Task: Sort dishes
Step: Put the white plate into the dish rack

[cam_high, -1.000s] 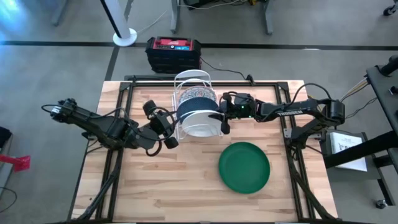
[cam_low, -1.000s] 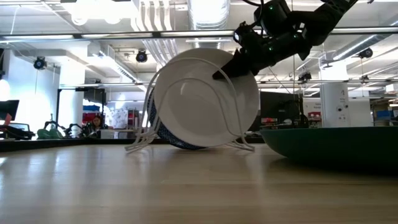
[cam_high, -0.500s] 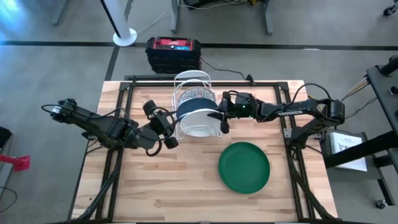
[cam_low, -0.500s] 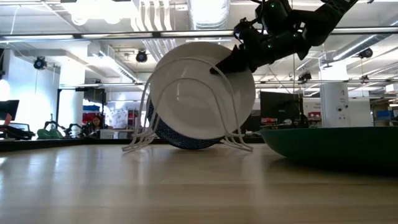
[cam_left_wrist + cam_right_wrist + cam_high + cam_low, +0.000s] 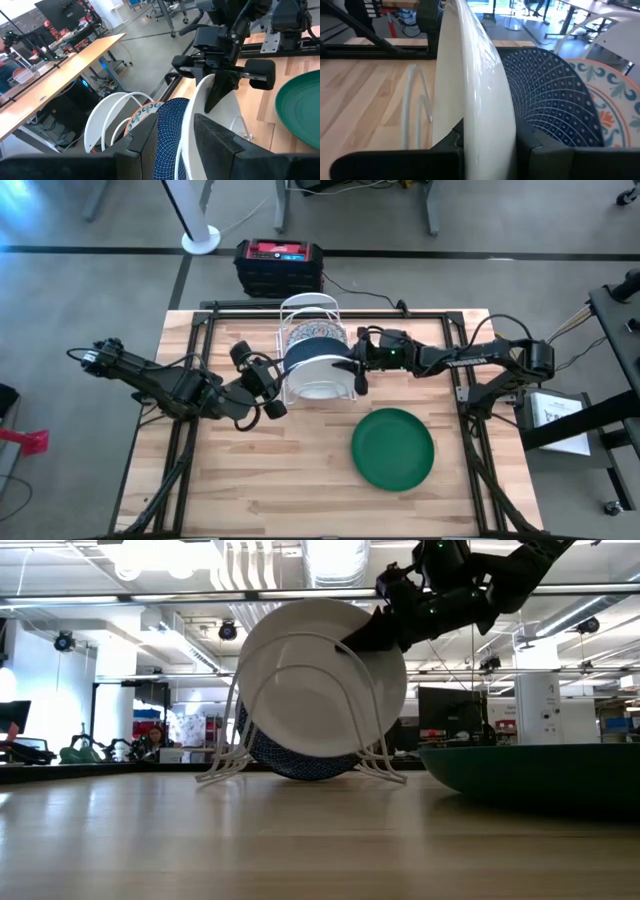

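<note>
Right gripper: arm extended across, fingers clamped on either face of the plain white dish. Left gripper: arm raised, jaws part-open, nothing visibly held.

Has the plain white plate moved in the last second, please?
Yes. The right gripper has raised the plain white plate higher against the wire rack, uncovering more of the blue plate behind.

white wire rack on wooden table, red-topped black box behind, perhaps a battery
</note>
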`<action>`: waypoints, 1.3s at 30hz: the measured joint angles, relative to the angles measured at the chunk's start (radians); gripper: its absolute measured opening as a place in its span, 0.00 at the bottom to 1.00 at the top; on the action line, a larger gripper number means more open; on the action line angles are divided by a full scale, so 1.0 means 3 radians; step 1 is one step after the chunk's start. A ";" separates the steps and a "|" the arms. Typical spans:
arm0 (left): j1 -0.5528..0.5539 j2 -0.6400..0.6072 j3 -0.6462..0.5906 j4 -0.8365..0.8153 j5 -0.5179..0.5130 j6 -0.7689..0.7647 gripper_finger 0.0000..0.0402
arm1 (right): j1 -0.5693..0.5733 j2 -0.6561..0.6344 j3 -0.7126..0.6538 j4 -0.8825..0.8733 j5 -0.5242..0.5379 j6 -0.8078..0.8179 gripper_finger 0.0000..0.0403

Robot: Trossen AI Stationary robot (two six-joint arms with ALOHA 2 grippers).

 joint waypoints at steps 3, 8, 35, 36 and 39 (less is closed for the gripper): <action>0.0001 0.0000 0.0000 0.0001 0.0000 0.0000 0.29 | 0.0017 0.0000 0.0000 -0.0002 0.0001 -0.0033 0.14; -0.0001 0.0000 0.0000 0.0001 0.0001 -0.0010 0.29 | 0.0038 0.0000 0.0000 0.0010 0.0005 -0.0071 0.14; 0.0000 0.0000 0.0000 -0.0009 0.0001 -0.0074 0.29 | 0.0052 0.0000 0.0000 0.0039 0.0131 0.0339 0.14; 0.0000 0.0000 0.0000 -0.0009 0.0001 -0.0074 0.29 | 0.0054 0.0000 0.0000 0.0048 0.0124 0.0351 0.14; 0.0000 0.0000 0.0000 -0.0010 0.0002 -0.0086 0.29 | 0.0069 0.0037 0.0006 0.0063 0.0109 0.0347 0.14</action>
